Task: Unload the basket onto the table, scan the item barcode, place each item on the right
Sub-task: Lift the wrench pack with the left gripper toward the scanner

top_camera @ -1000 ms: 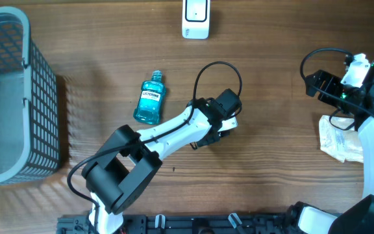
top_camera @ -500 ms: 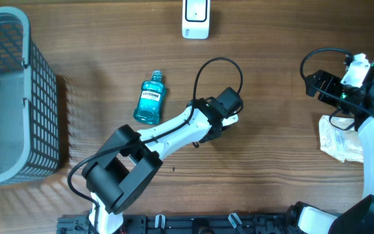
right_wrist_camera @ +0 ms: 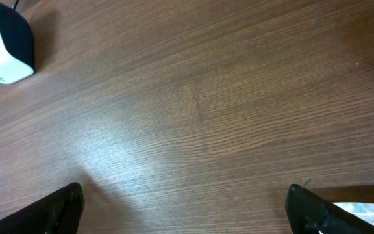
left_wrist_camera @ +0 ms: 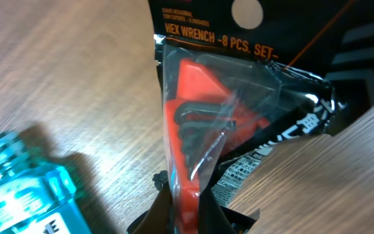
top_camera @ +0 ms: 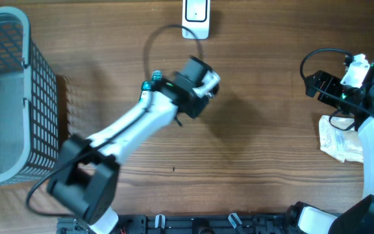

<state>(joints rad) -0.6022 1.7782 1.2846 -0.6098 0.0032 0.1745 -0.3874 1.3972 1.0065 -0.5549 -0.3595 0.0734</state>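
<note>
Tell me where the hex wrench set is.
Left wrist view: hex wrench set clamped in the left gripper, mouthwash bottle just to its left; overhead, that gripper sits near the scanner.

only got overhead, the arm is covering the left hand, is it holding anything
Observer: Yes. The left wrist view shows the left hand shut on a hex wrench set in a clear plastic pack.
Operator: can you read anything on it
Observer: The black header card reads "HEX WRENCH - 8 PCS. SET", and an orange holder shows through the plastic.
</note>
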